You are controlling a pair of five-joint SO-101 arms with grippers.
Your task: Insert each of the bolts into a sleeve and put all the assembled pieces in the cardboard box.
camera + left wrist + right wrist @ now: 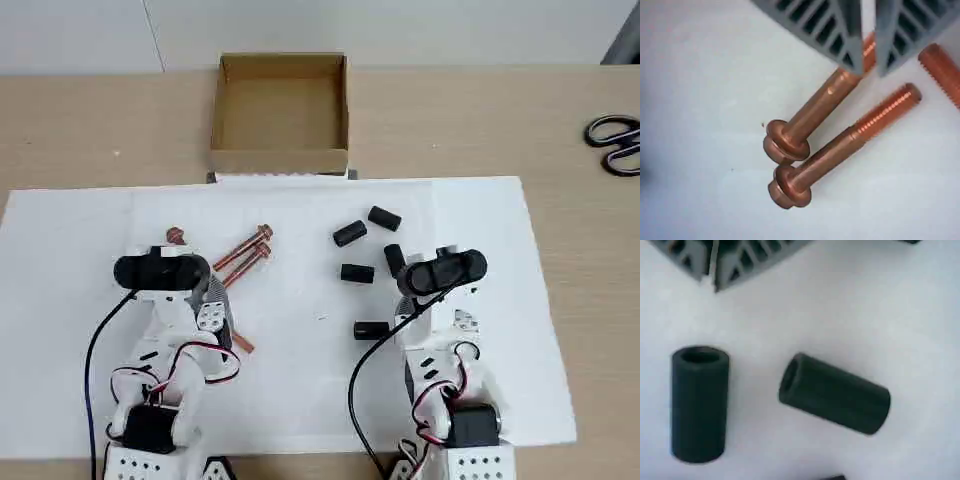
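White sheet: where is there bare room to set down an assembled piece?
Bare on the sheet: its left part, outward of the bolts; the strip between bolts and sleeves; its right part, outward of the sleeves. The cardboard box floor is bare too. Crowded: among the sleeves and around the bolts.

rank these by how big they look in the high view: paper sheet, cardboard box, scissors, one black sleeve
1. paper sheet
2. cardboard box
3. scissors, partly cut off at the edge
4. black sleeve
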